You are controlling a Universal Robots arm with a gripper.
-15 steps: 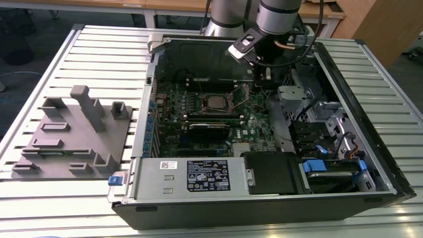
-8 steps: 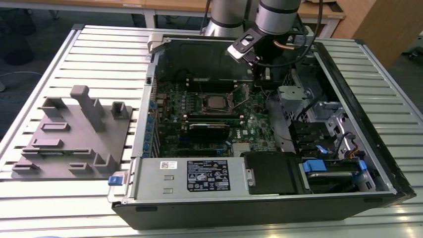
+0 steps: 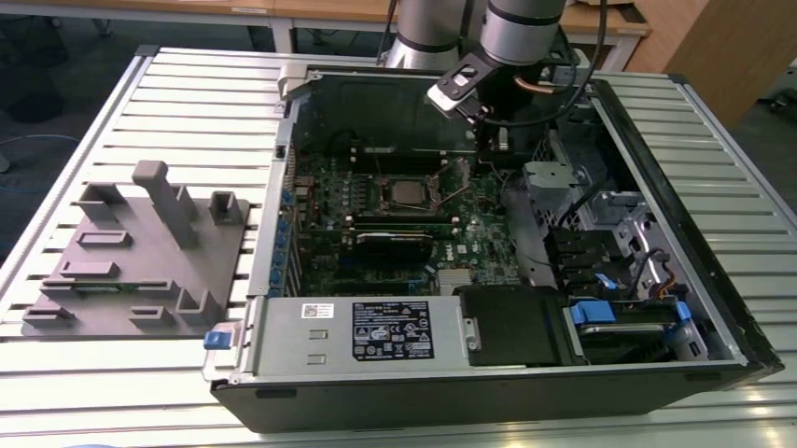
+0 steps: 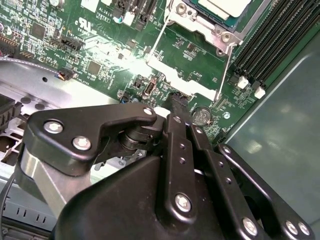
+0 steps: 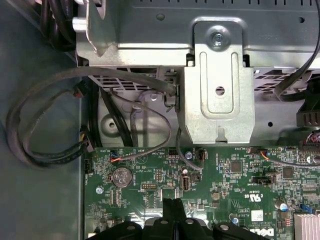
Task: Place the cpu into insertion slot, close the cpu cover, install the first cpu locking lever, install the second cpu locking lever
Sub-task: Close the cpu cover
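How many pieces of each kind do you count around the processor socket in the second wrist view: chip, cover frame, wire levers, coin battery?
cpu: 1
cpu cover: 1
locking levers: 2
coin battery: 1
Total: 5

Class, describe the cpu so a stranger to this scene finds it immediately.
Find the open computer case on the slatted table; inside lies a green motherboard. Near its middle sits the cpu, a small silver-grey square, unlike the long black card beside it.
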